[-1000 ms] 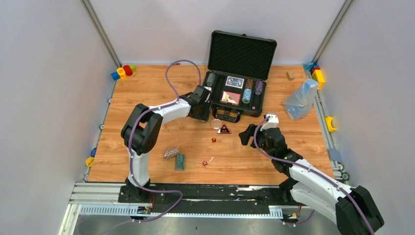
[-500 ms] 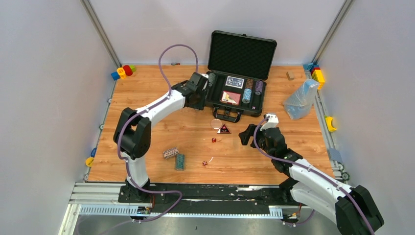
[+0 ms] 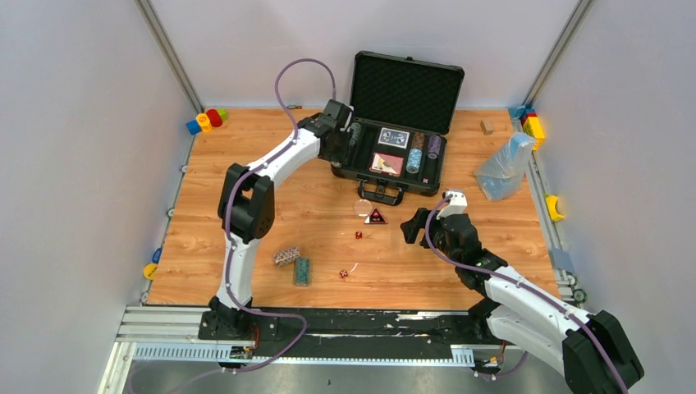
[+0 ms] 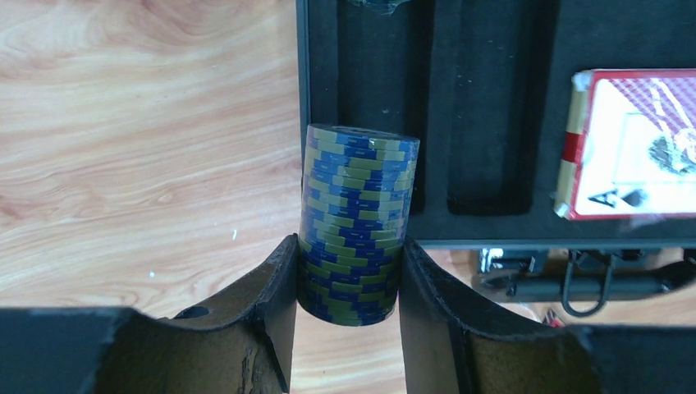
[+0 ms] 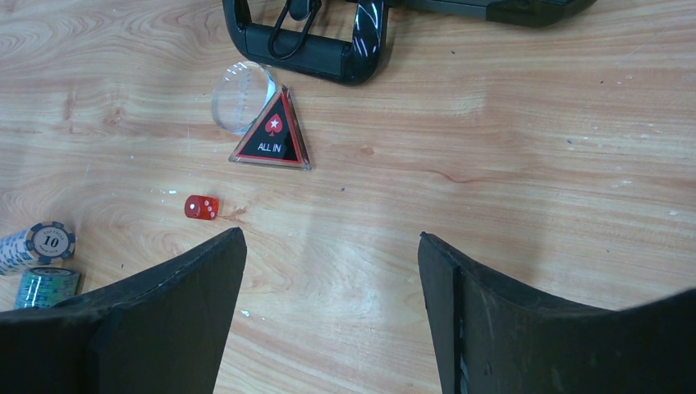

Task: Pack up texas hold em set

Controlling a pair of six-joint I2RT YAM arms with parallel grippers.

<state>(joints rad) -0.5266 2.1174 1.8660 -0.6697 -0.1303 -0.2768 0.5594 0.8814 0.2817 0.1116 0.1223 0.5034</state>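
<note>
The black case (image 3: 406, 90) lies open at the back, holding two card decks (image 3: 393, 138) and chip rolls (image 3: 414, 160). My left gripper (image 3: 343, 135) (image 4: 345, 246) is shut on a blue-and-olive chip roll (image 4: 354, 222), held above the case's left edge (image 4: 300, 98) beside empty foam slots. A red deck (image 4: 632, 144) lies to the right. My right gripper (image 3: 413, 226) (image 5: 331, 246) hangs open and empty over bare wood. Ahead of it lie the triangular button (image 5: 273, 139), a clear disc (image 5: 242, 97) and a red die (image 5: 200, 207). Two chip rolls (image 3: 286, 256) (image 3: 302, 271) and another die (image 3: 343, 273) lie near the front.
A clear plastic bag (image 3: 505, 168) sits right of the case, with a small wooden block (image 3: 487, 126) behind it. Toy blocks line the back left (image 3: 205, 121) and back right (image 3: 532, 123) corners. The case handle (image 5: 308, 49) juts toward my right gripper.
My left arm has stretched out and carried the chip roll away from me, from the case's front-left corner along its left edge. The right arm has not moved.
</note>
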